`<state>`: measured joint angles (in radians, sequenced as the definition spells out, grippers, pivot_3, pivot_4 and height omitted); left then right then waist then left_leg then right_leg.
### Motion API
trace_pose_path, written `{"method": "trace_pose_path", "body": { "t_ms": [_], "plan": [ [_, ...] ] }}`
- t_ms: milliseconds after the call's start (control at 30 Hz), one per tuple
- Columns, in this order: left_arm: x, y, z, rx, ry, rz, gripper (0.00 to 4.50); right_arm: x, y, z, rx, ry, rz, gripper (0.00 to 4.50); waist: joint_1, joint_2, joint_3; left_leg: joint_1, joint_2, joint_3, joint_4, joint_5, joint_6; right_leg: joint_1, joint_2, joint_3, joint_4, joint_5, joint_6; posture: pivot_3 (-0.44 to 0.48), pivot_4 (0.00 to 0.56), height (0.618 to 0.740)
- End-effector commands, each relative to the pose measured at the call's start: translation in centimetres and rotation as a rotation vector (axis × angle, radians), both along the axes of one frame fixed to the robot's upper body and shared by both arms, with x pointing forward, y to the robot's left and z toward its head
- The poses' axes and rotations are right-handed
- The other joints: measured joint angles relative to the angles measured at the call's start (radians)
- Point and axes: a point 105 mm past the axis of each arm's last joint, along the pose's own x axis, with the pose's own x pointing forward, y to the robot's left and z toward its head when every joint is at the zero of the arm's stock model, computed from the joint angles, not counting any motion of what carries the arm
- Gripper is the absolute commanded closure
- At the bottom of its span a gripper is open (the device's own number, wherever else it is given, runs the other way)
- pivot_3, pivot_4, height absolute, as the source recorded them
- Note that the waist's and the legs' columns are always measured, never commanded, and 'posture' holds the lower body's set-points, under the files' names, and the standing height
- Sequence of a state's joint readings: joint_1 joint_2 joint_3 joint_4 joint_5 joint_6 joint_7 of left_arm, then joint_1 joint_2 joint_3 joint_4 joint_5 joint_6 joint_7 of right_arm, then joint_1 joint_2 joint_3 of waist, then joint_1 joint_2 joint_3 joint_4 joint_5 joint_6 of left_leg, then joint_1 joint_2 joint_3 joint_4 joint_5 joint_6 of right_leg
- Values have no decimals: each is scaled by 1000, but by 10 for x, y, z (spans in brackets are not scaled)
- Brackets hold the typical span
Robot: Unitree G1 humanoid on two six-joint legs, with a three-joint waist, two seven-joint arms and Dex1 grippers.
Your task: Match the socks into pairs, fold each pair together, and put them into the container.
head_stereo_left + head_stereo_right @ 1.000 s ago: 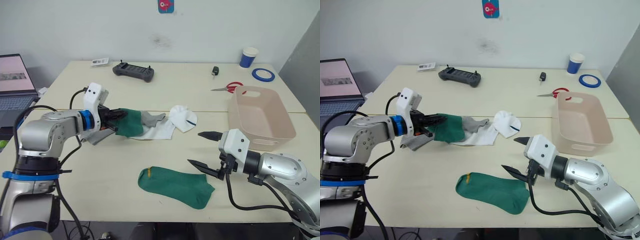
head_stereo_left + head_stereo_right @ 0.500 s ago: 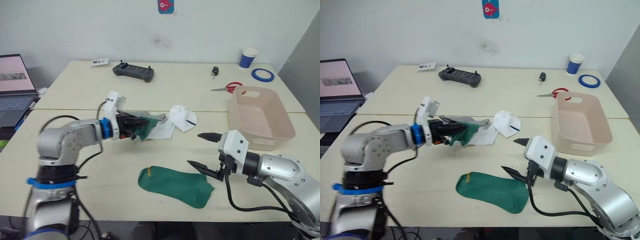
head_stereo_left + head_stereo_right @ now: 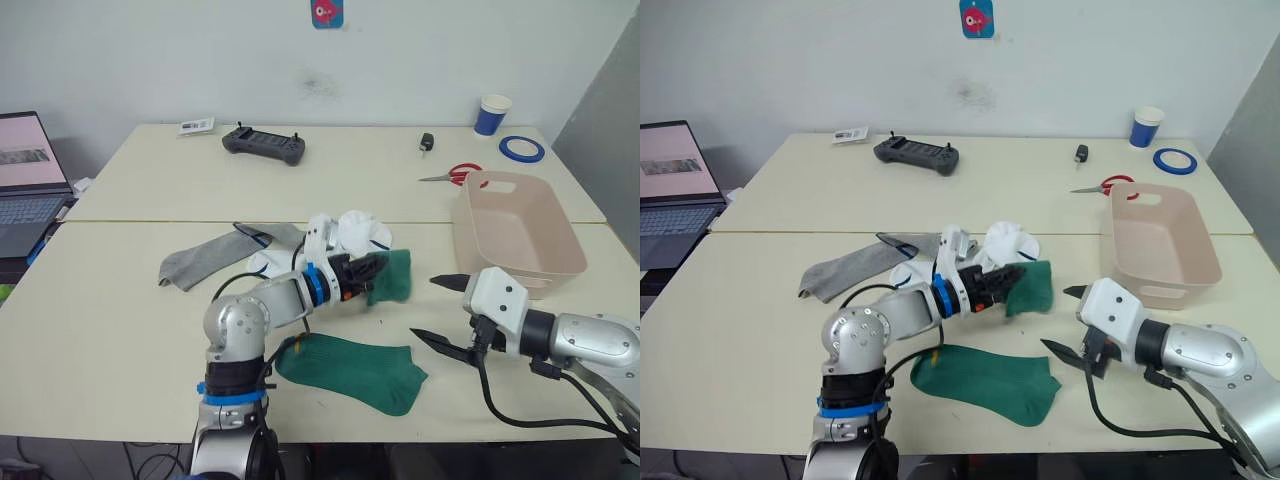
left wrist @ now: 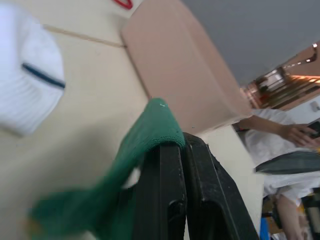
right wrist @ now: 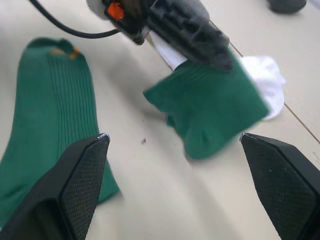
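My left gripper [image 3: 372,268] is shut on a dark green sock [image 3: 393,277], held just above the table's middle, between the white socks and the container [image 3: 515,235]. In the left wrist view the green sock [image 4: 150,131] drapes over the closed fingers [image 4: 172,165]. A second dark green sock [image 3: 350,370] lies flat near the front edge. My right gripper [image 3: 422,307] stands open just right of both green socks, holding nothing. A grey sock [image 3: 200,262] lies to the left. White socks [image 3: 360,232] with a navy stripe are bunched behind the left gripper.
At the back lie a black controller [image 3: 263,144], a card [image 3: 197,125], a car key [image 3: 427,142], red scissors [image 3: 455,175], a blue tape roll [image 3: 525,149] and a paper cup [image 3: 491,114]. A laptop [image 3: 25,170] is far left. A person [image 4: 280,140] shows beyond the table.
My left arm has swept to the right, pulling the green sock out of the pile to the table's middle. The grey and white socks stayed behind. The right gripper remains open.
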<state>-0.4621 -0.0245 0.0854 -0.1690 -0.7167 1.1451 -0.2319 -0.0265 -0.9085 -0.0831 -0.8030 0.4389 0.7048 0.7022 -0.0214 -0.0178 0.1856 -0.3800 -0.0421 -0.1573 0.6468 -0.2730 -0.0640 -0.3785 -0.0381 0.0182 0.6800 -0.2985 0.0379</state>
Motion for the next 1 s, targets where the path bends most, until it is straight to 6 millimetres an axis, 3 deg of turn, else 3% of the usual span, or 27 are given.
{"method": "trace_pose_path", "body": {
  "t_ms": [33,167,200,300,400,667,800,1000],
  "plan": [
    [0,1,-11,26,-12,40,4450,-4,3,10,-8,-57,24,0,1,0,0,0,0,0,0,0,0,0,0,0,0,0,0,0,150,740],
    [4,3,-14,6,-11,79,4450,-4,8,9,5,-57,34,0,12,0,0,0,0,-1,0,1,0,0,0,-1,0,-1,1,0,150,740],
    [5,2,-10,-11,-25,77,4263,-4,9,8,7,-56,37,0,15,0,0,0,0,-1,0,1,0,0,0,-1,0,-1,3,0,150,740],
    [5,2,1,-35,-77,44,3576,-3,11,8,9,-57,47,0,19,0,0,0,0,-1,0,1,0,0,0,-1,0,-2,4,0,150,740],
    [2,10,11,-18,-151,4,2612,-3,15,7,14,-57,58,0,19,0,0,0,0,0,0,2,0,0,0,-1,0,-2,4,0,150,740],
    [-10,71,27,128,-351,-107,128,-7,35,1,68,-71,81,0,16,0,0,0,1,-2,-2,2,-2,-1,1,-1,0,-1,3,0,150,740],
    [-24,88,26,269,-502,-240,24,-2,49,-15,-13,-153,99,0,17,1,0,0,1,-2,-2,2,-2,-1,0,-1,-1,-1,3,0,150,740],
    [-44,106,22,394,-651,-440,24,30,65,-33,-133,-339,39,0,17,1,0,0,1,-1,-2,2,-1,-1,0,-1,-1,-1,1,0,150,740]
  ]
}}
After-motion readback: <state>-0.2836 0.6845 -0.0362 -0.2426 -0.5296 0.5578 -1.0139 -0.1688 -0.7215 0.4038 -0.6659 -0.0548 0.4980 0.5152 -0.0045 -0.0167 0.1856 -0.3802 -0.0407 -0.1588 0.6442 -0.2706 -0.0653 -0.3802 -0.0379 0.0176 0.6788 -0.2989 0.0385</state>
